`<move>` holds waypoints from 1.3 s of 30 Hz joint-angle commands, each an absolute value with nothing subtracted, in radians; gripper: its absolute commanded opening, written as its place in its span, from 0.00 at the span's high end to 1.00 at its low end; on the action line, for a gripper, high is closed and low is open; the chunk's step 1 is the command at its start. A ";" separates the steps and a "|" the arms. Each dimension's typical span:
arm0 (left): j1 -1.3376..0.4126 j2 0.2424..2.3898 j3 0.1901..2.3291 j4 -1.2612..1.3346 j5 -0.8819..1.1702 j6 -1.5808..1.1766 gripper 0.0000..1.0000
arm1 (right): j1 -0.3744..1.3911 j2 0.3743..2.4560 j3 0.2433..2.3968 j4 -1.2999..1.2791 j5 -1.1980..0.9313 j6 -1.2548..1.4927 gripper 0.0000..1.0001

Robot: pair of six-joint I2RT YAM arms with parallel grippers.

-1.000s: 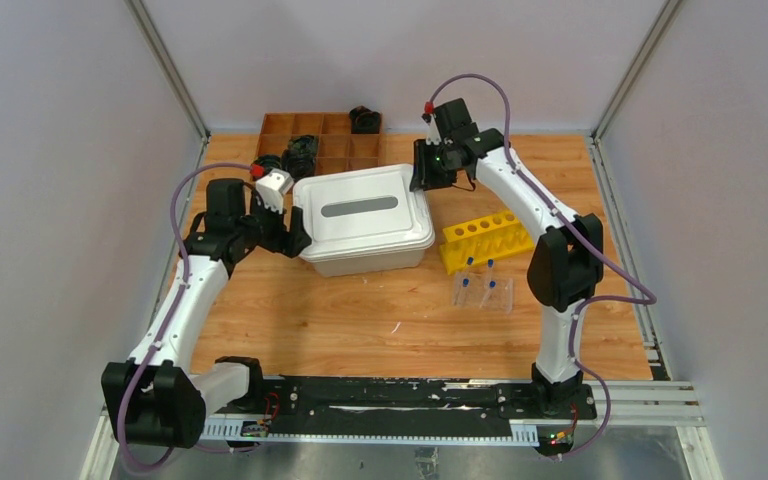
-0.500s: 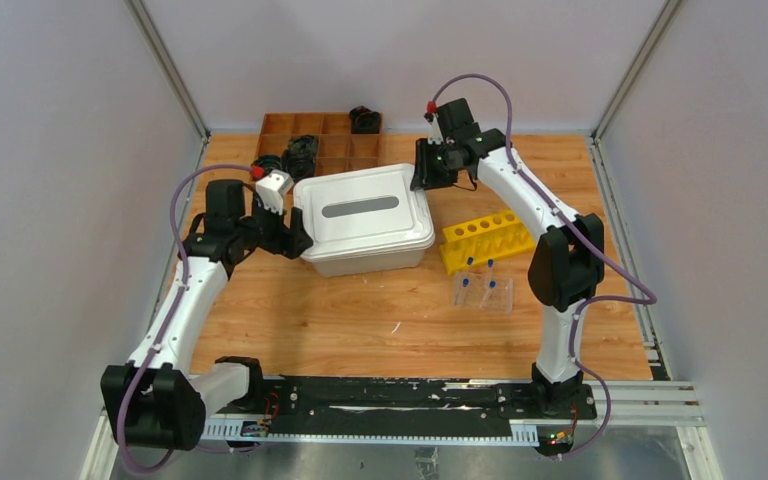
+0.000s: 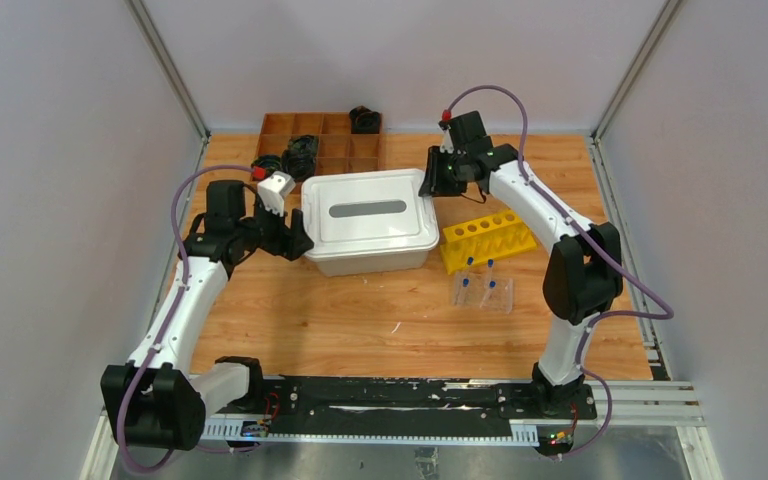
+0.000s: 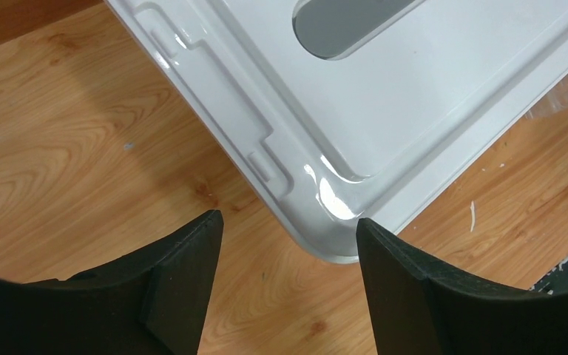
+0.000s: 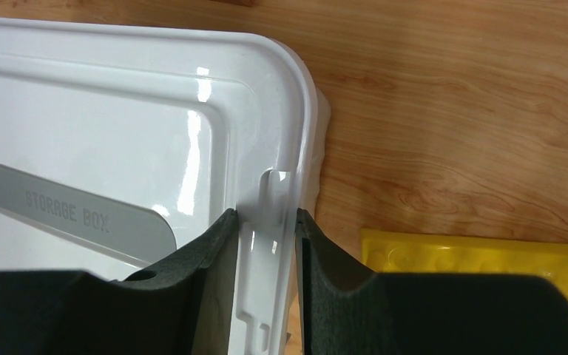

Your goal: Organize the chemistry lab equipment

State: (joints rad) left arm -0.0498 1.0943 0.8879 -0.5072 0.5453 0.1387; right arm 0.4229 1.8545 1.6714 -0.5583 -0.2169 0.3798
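Note:
A white storage box [image 3: 368,262] stands mid-table with its white lid [image 3: 360,228] on top. My right gripper [image 3: 432,186] is shut on the lid's right rim [image 5: 266,244], one finger on each side of it. At the box's left side my left gripper [image 3: 298,240] stands open, and the lid's corner [image 4: 333,248] reaches just between its fingertips [image 4: 211,225] without touching them. A yellow rack [image 3: 487,240] with round holes lies right of the box. In front of it stands a clear plastic rack [image 3: 483,291] holding thin blue-capped tubes [image 3: 491,265].
A brown wooden divided tray [image 3: 322,140] sits at the back left with black coiled objects [image 3: 301,153] in and around it. The yellow rack [image 5: 473,255] lies close under my right gripper. Grey walls close the table's back and sides.
The right gripper has moved right with the lid. The lid was skewed over the box and now lies square on it. The left arm has barely moved.

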 commanded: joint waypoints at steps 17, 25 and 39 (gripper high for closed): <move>-0.059 1.130 0.890 -0.458 0.376 0.197 0.32 | 0.467 1.718 1.360 -0.483 -0.006 0.534 0.67; -0.059 1.217 0.904 -0.380 0.377 0.170 0.32 | 0.470 1.645 1.304 -0.446 0.051 0.624 0.67; -0.050 1.136 1.144 -0.581 0.267 0.202 0.00 | 0.459 1.488 1.536 -0.618 0.173 0.469 0.15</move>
State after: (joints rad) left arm -0.0547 1.2137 1.0409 -0.4961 0.3187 0.1799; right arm 0.4652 1.6169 1.4288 -0.5159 0.0574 0.5507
